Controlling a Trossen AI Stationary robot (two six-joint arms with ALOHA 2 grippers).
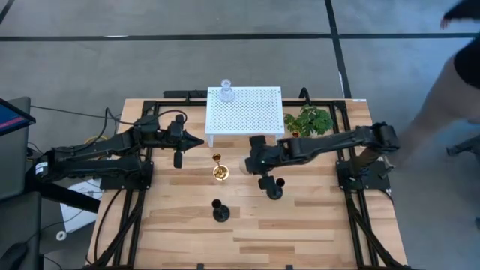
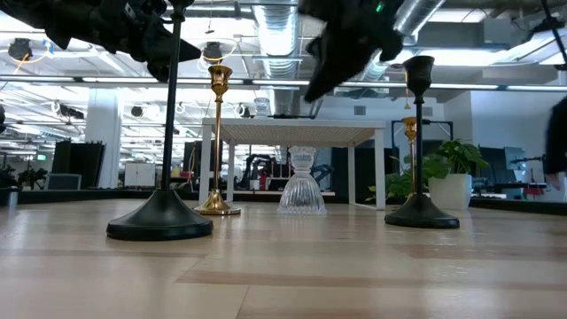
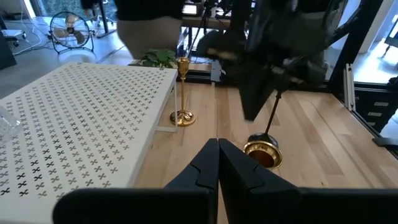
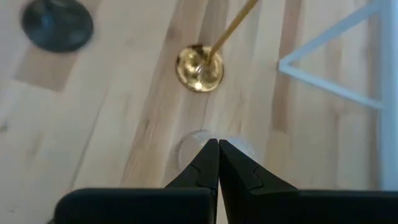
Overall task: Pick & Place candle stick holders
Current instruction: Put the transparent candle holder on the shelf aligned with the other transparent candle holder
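Here's the white perforated rack at top centre of the high view, carrying one clear glass holder on its upper-left corner. To its right, the white pot holds the green leafy plant.

On the wooden desk, a gold holder stands upright at centre, just below the rack. A second gold holder stands by the rack's leg near the plant. One black holder is at lower centre, and another black holder is right of it, beneath the right arm. A second glass holder sits on the desk in front of the rack. That makes two gold, two black and two glass.

The left tool hovers left of the rack with its fingers pressed together, gripping nothing. The right tool is at centre, just right of the gold holder, also pinched together and empty.

Beyond the desk are grey floor and an open workshop with ceiling pipes, and a person is at the upper right.
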